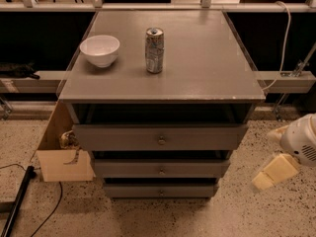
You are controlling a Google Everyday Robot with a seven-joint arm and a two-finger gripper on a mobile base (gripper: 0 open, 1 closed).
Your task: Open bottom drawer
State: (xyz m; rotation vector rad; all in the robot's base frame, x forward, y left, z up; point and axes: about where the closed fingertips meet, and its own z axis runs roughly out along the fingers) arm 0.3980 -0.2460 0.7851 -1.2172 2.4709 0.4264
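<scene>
the bottom drawer (160, 190), a slim grey-painted wooden front with a small round metal knob (160, 192) at its centre, sits lowest of three in the grey cabinet (197, 83), just above the speckled floor (237, 216). our cream-coloured gripper (272, 172) hangs low beside the cabinet's right side, well apart from that knob. it is fully open. we judge it best to come round to the front, line up squarely at knob height, grasp only the knob, then pull straight out.

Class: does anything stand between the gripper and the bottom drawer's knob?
Nothing visible does. The gripper hangs low at the cabinet's right; only floor lies between it and the bottom drawer's knob.
</scene>
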